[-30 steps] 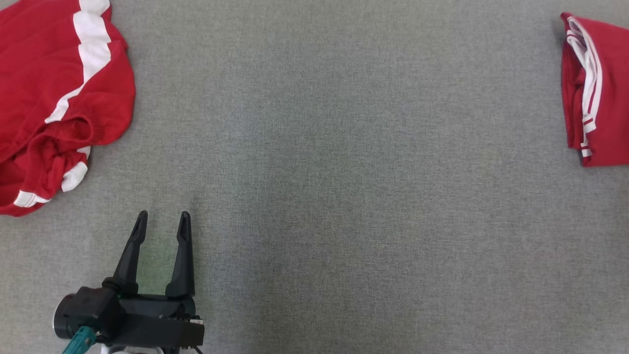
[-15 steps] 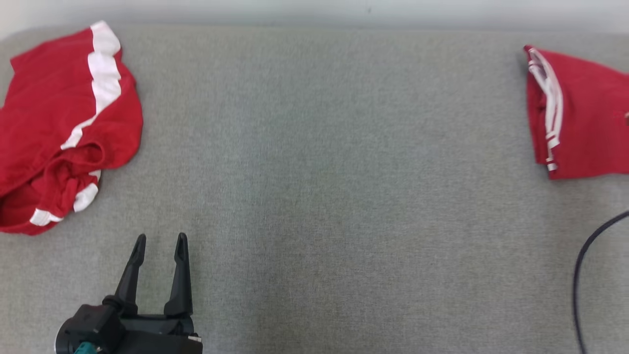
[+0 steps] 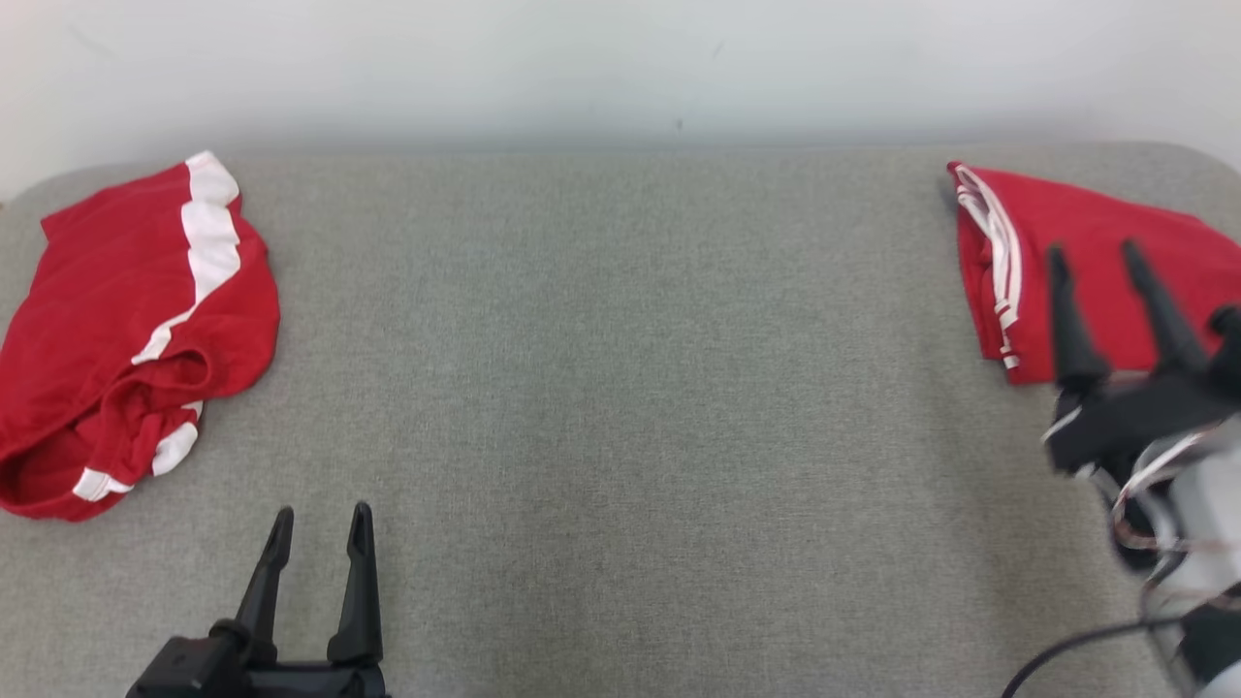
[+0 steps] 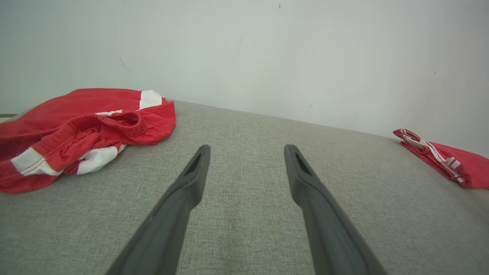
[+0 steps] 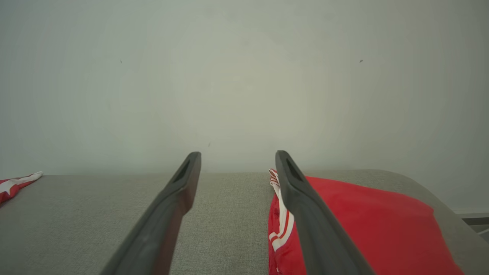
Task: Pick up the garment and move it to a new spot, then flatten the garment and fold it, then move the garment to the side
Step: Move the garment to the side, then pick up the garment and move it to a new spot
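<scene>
Red crumpled garment (image 3: 116, 320), folded garment (image 3: 1086, 213) lie apart; left end effector (image 3: 320, 514), right end effector (image 3: 1093, 252) gape empty.

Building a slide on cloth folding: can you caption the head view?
Left tool and right tool open over a grey fabric surface; crumpled red garment left, folded red garment right.

Broad bare stretch of grey desk (image 3: 620, 407) free through the middle, crumpled red garment (image 3: 126, 330) filling the far left corner, folded red garment (image 3: 1018, 213) at the far right just ahead of the right end effector (image 3: 1093, 252), wall (image 3: 620, 68) closing the back edge.
</scene>
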`<state>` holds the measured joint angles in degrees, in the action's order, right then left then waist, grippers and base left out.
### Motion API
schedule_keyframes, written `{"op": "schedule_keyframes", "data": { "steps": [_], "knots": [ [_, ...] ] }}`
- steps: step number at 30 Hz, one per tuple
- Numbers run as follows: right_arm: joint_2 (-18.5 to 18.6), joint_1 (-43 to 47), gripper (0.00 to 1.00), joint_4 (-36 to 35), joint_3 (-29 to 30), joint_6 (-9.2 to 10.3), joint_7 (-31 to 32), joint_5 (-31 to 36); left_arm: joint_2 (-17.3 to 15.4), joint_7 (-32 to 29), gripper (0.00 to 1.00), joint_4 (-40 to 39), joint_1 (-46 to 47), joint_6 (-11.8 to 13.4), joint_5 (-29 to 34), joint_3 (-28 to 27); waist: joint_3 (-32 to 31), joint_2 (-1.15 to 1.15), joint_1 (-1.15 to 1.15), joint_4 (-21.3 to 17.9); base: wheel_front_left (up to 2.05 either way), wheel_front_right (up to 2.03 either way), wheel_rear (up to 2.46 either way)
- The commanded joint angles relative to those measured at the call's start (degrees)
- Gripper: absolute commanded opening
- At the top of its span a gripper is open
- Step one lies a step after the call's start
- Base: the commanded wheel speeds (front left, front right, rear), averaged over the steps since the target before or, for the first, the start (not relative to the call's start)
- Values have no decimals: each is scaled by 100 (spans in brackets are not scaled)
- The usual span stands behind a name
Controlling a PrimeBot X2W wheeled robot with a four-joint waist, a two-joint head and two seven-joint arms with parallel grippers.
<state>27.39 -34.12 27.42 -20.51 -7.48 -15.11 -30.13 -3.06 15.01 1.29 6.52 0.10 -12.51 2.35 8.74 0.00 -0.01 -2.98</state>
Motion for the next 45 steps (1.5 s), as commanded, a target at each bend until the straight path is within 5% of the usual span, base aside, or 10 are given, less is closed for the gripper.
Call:
{"op": "schedule_keyframes", "data": {
  "steps": [1, 22, 45],
  "knots": [
    [-124, 260, 100, -201, 21, -2, -9, 97, 1, 18, 100, 35, -115, 5, -53, -8, -134, 0, 1, -81, 0, 0, 0],
    [-1951, 3309, 100, -2188, 1375, -1, -9, 2241, 13, 18, 100, 133, -529, -36, -149, 6, -819, 0, 1, 9, 0, 0, 0],
    [-2413, 3841, 100, -2497, 1610, -1, 403, 2670, 15, 18, 100, 268, -667, -15, 43, 45, -1122, 0, 1, -45, 0, 0, 0]
  ]
}}
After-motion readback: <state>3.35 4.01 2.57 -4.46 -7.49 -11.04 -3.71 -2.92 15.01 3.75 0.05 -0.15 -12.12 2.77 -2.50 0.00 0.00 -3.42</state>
